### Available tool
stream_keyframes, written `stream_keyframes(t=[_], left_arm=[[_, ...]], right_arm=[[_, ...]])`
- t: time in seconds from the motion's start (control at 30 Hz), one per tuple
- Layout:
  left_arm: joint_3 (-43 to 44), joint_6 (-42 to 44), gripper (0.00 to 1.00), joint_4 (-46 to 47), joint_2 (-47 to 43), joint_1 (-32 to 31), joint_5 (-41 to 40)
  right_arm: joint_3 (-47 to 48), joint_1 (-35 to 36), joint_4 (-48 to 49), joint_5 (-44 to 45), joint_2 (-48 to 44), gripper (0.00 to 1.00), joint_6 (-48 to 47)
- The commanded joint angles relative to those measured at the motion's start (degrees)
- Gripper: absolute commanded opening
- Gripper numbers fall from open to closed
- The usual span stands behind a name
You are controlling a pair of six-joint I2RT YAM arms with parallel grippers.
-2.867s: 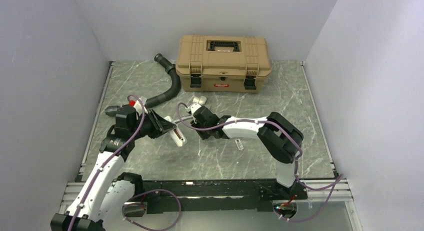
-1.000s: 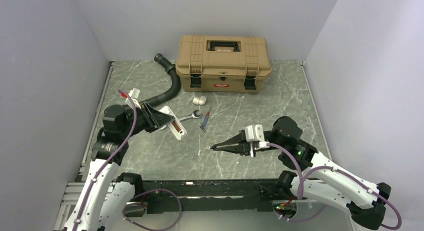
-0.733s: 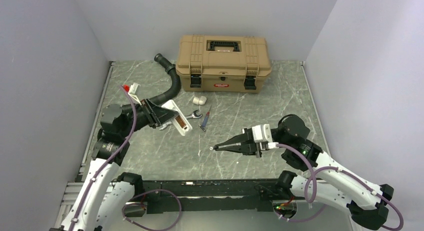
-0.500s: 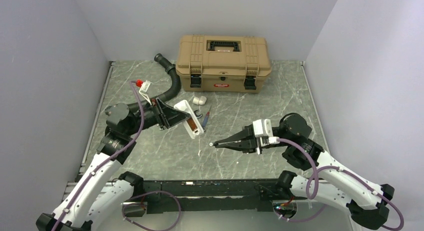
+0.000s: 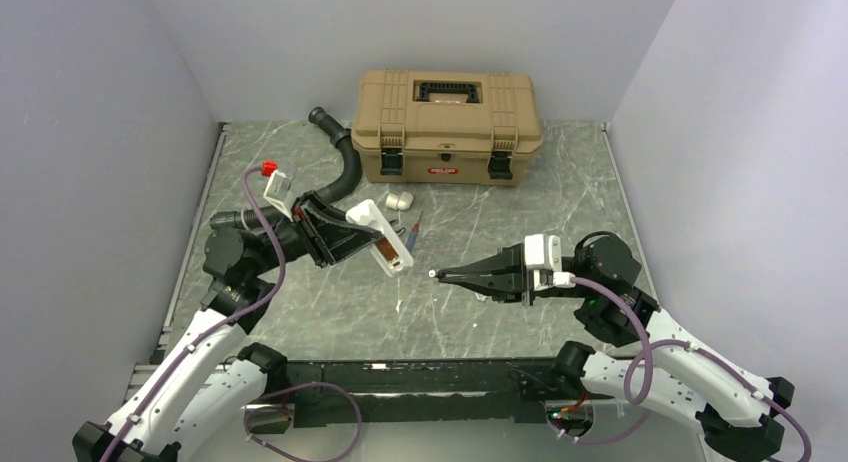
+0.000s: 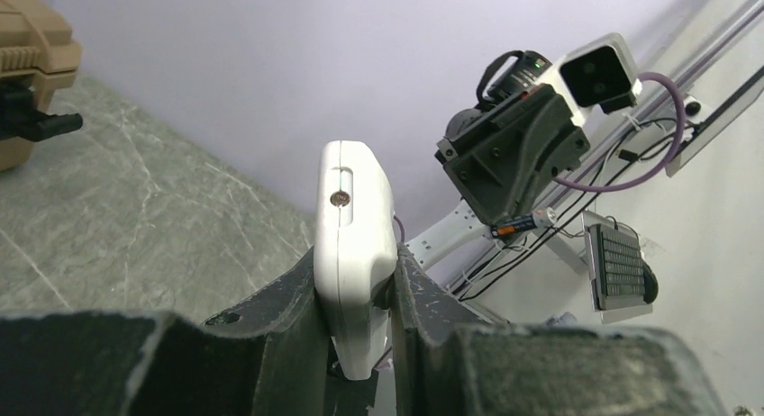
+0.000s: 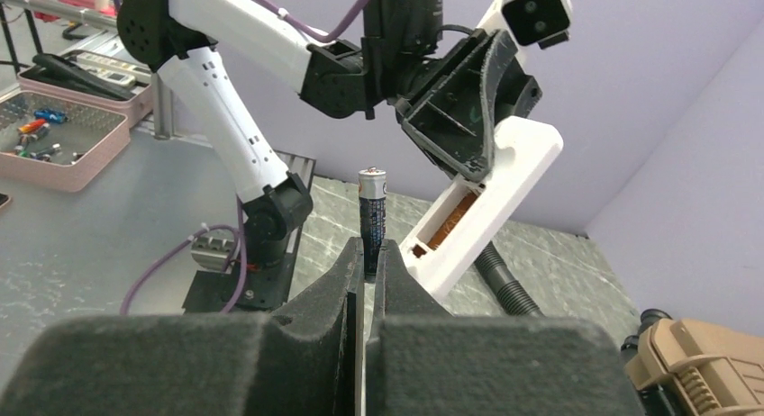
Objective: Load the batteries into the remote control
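Right jaws pinch a battery (image 7: 372,213), left jaws clamp the remote control (image 7: 491,177); insertion seems next, needing alignment with its bay (image 7: 443,221).

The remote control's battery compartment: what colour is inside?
Orange-brown battery compartment; the right wrist view shows it best.

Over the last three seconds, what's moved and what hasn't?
The right gripper pulled back toward its own side, and now, shut on a battery, is holding it up a little away from the remote control. The left gripper, still clamping the remote control, lifted and turned it toward the battery. The toolbox and hose stayed put.
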Motion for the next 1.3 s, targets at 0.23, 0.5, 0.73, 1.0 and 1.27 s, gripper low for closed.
stream_keyframes(t=[0.23, 0.5, 0.73, 1.0, 1.27], left_arm=[[3.76, 9.41, 0.0, -4.61, -3.59, -2.19, 1.09], [2.8, 6.24, 0.0, -2.97, -2.66, -2.24, 0.28], [0.51, 1.63, 0.0, 2.87, -1.61, -2.19, 0.42], [-1.6, -5.32, 0.0, 10.78, -0.11, -2.2, 0.99], [-3.46, -13.42, 0.0, 24.57, 1.72, -2.19, 3.3]], right_arm=[[-0.31, 0.01, 4.75, 2.64, 0.78, 0.0, 1.31], [0.38, 0.01, 7.21, 15.94, 3.42, 0.0, 11.13], [4.13, 0.01, 2.77, 26.29, 6.62, 0.0, 18.27], [4.81, -0.04, 0.89, 29.83, 6.52, 0.0, 19.15], [4.1, 0.01, 0.42, 31.13, 5.32, 0.0, 19.83]])
